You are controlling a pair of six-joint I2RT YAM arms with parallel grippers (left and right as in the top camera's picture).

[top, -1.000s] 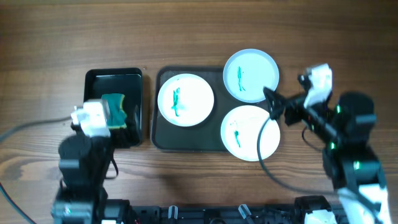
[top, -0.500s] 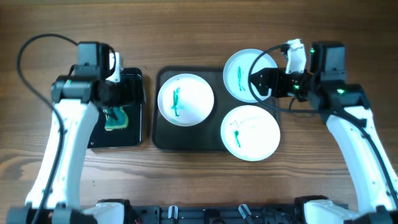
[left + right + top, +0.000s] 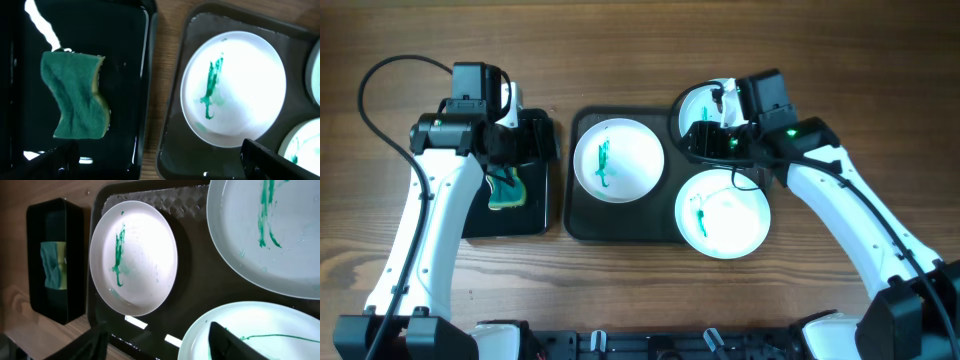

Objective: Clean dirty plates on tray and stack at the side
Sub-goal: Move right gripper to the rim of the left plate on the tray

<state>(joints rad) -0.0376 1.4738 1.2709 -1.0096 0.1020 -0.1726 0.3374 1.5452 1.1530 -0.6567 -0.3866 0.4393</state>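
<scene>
Jaws gape wide and empty, left above sponge (image 3: 77, 95), right above plates (image 3: 134, 257).

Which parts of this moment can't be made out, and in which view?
Overhead: the right arm covers much of the pale blue plate, hiding most of its smear.
Overhead: the left arm hides the sponge's upper end.
Right wrist: frame edges cut off the pale blue plate and the near white plate.
Left wrist: only slivers of those two plates show at the right edge.
</scene>
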